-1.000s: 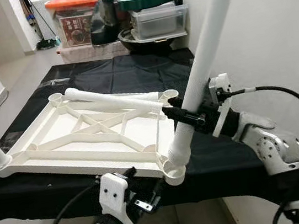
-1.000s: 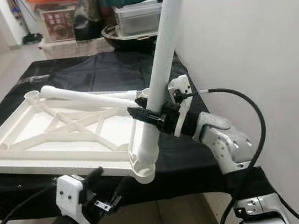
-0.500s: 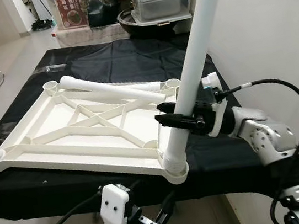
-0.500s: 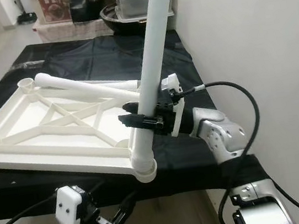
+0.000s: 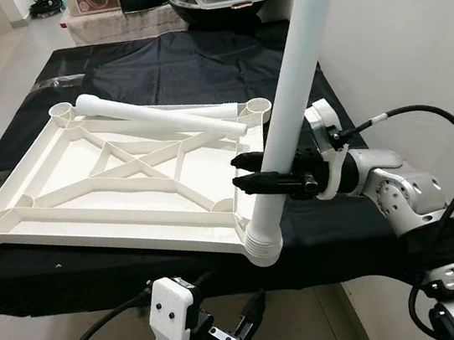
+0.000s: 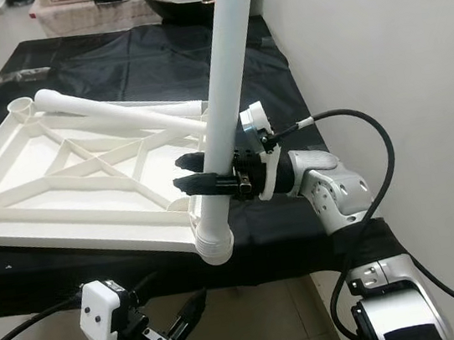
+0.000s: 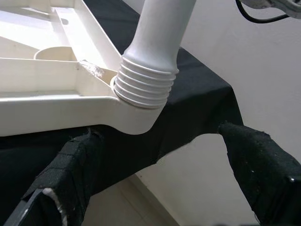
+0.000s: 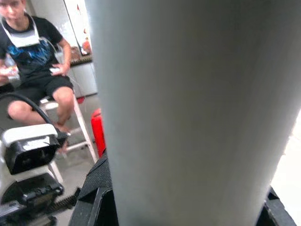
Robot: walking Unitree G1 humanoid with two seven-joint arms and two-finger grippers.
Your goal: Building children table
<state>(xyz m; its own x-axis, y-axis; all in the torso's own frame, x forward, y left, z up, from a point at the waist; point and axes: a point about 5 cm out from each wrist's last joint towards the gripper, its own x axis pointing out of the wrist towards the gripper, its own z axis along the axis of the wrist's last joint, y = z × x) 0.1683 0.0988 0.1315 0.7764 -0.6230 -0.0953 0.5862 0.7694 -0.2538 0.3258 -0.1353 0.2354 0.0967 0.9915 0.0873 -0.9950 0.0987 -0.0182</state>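
Left eye view, right gripper jaws pinching upright table leg, left gripper jaws spread below tabletop corner

Threaded table leg seated in the corner socket, framed by the left gripper's open fingers

The ribbed, threaded end of a white table leg is seen set into the round corner socket of the white tabletop frame, whose ribs and a second round socket are visible behind. The frame is laid on a black cloth that is draped over the edge. The left gripper is held below the corner, its two black fingers spread wide apart and touching nothing. A pale wall is seen behind.
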